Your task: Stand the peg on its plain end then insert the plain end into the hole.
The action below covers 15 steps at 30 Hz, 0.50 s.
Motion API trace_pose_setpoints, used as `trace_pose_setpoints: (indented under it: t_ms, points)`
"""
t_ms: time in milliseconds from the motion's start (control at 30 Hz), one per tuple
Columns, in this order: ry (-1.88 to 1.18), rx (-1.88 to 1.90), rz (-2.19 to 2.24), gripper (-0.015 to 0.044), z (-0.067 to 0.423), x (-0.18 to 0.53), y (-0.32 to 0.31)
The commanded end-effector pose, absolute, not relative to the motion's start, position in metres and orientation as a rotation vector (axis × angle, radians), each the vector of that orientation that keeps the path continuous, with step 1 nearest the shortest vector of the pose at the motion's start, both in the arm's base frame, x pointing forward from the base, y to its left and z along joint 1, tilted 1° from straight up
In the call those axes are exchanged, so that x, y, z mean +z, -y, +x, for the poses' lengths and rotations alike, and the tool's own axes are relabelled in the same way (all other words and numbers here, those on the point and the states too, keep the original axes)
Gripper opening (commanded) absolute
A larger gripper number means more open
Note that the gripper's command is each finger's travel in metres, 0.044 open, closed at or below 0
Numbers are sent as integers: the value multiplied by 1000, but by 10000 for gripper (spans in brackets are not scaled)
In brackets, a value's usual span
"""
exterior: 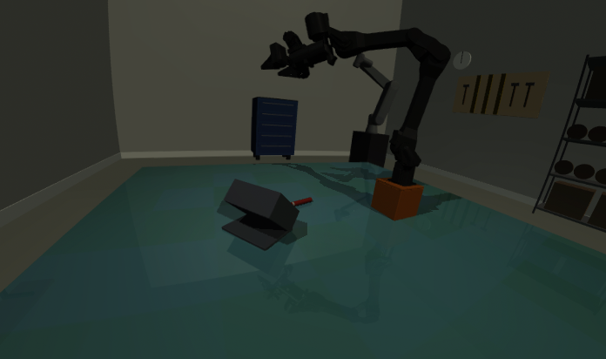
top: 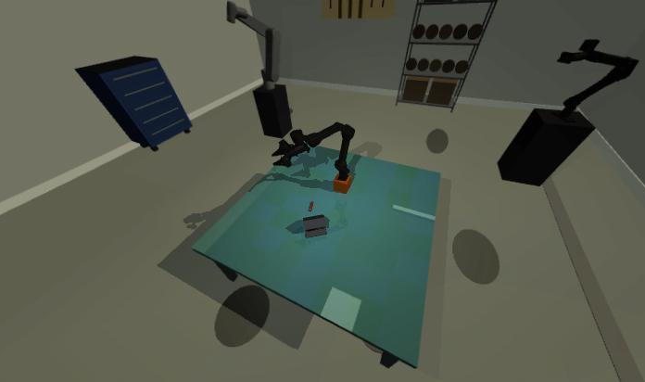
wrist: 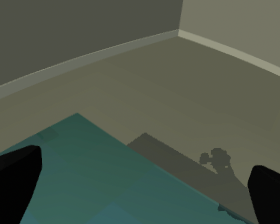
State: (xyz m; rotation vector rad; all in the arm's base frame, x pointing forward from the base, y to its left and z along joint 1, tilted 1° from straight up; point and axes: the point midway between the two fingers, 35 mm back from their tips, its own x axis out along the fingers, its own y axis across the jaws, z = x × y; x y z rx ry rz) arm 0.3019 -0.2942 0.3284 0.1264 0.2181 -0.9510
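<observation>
A small red peg [top: 310, 206] [exterior: 302, 201] lies flat on the teal table [top: 386, 265] [exterior: 117, 289], just behind the dark sloped panel [top: 314, 224] [exterior: 263, 206]. In the exterior view the panel hides part of the peg, and its white band is too small to make out. The panel's hole does not show in these views. My gripper [top: 277, 155] [exterior: 276, 66] [wrist: 149, 169] is open and empty. It hangs high in the air near the table's far left edge, well away from the peg. The wrist view shows only the table corner [wrist: 91, 183] and floor between the fingers.
The arm stands on an orange base [top: 342, 183] [exterior: 396, 198] at the table's back. A pale strip [top: 413, 211] and a pale square patch [top: 341, 308] mark the table top. A blue drawer cabinet [top: 137, 99] [exterior: 273, 126], other arms on black pedestals and a shelf stand off the table.
</observation>
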Motion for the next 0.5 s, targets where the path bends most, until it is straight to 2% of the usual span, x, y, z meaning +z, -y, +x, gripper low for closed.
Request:
trace_pose_setpoints:
  t_ms: [0,467]
  points:
    - [-371,-887,89,440,316,293,288]
    - [-796,-646,-28,440,338,194,255]
